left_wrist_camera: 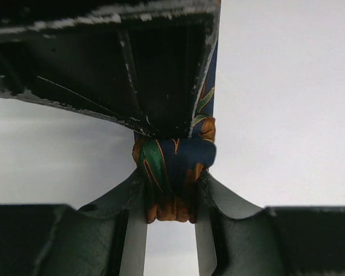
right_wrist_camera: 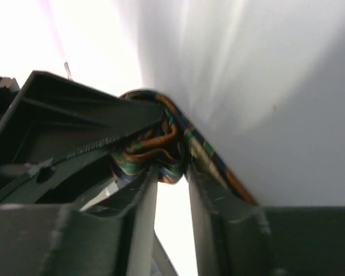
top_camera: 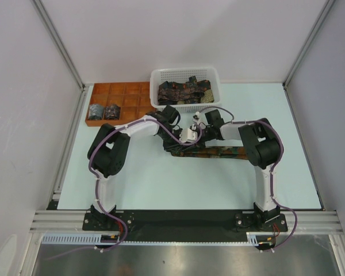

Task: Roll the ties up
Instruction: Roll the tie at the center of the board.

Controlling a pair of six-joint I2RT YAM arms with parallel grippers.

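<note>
1. The tie [top_camera: 221, 152] lies flat on the bench [top_camera: 161, 187], on the near side of the basket. It is a dark strip running left to right between the two arms. One end is wound into a small roll [left_wrist_camera: 173, 167] of navy, green and orange cloth, which the wrists hide in the top view.
2. The left jaws are clenched on that roll. Their fingers [left_wrist_camera: 204, 241] press it from both sides, and folded orange edges show below the grip.
3. The right jaws grasp the same roll from the opposite side. Their fingers [right_wrist_camera: 210, 213] are drawn in to a slim gap, with the wound cloth pinched at the tips. A flat length of the tie trails away along the outer finger.
4. The left arm [top_camera: 109, 152] and right arm [top_camera: 261, 146] reach inward, and their wrists meet just above the strip's left part.
5. A white mesh basket [top_camera: 184, 71] stands at the far side of the bench. It holds a tangled heap of loose ties [top_camera: 181, 91], dark with orange and gold patterning.
6. An orange-brown tray [top_camera: 129, 89] sits just left of the basket, divided into a grid of square compartments. The two leftmost compartments of its near row each hold one of two rolled bundles [top_camera: 95, 111], side by side.
</note>
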